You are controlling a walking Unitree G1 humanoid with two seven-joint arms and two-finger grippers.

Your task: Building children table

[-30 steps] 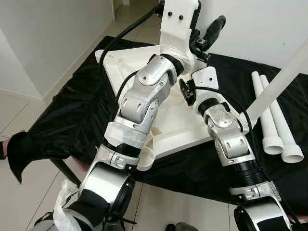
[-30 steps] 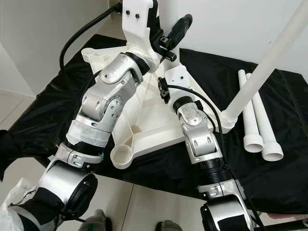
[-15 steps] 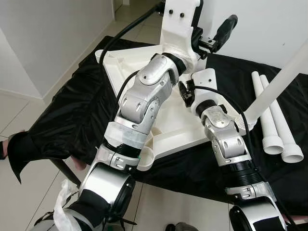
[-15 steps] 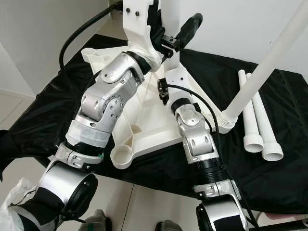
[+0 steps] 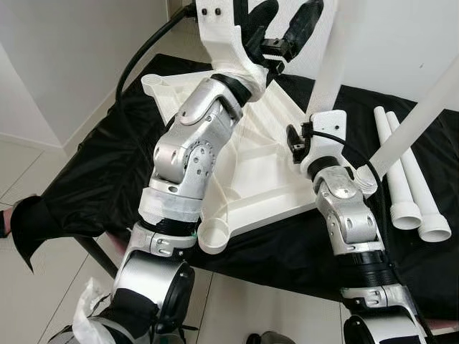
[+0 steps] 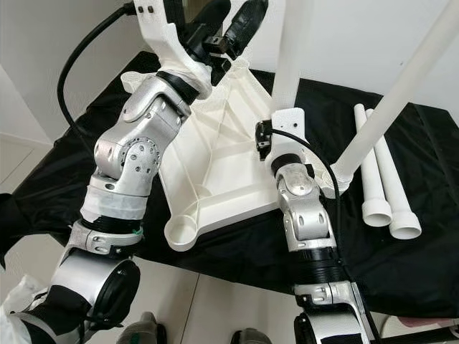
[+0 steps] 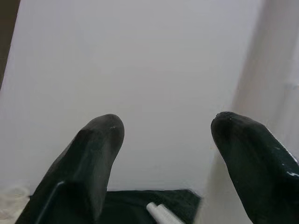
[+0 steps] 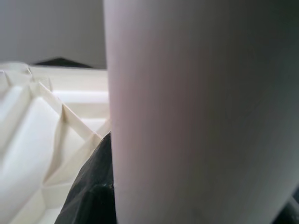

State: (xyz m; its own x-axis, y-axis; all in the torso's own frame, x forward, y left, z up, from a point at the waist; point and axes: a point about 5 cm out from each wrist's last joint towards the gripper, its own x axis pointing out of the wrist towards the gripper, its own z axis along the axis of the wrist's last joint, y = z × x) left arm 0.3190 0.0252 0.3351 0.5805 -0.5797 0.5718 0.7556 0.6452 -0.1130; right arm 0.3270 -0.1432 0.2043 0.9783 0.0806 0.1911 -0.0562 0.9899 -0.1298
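Observation:
A white plastic tabletop [image 5: 258,168] lies upside down on a table under a black cloth [image 5: 100,172]. One white leg [image 5: 419,111] stands fitted in its right corner and leans up to the right. My right gripper [image 8: 191,205] is shut on another white leg [image 5: 330,61], holding it upright over the tabletop's right side. One black finger [image 8: 88,196] presses against that leg. My left gripper [image 5: 280,25] is raised high above the tabletop's far part and is open with nothing between its fingers. An open socket [image 5: 214,236] sits at the near corner.
Two loose white legs [image 5: 412,179] lie side by side on the cloth at the right. A white wall [image 5: 401,43] rises just behind the table. Tiled floor [image 5: 29,179] lies to the left, beyond the cloth's hanging edge.
My left arm has swung up and to the left, its gripper opening and letting go of the upright leg. My right wrist has shifted a little right, and the upright leg above it has come into sight.

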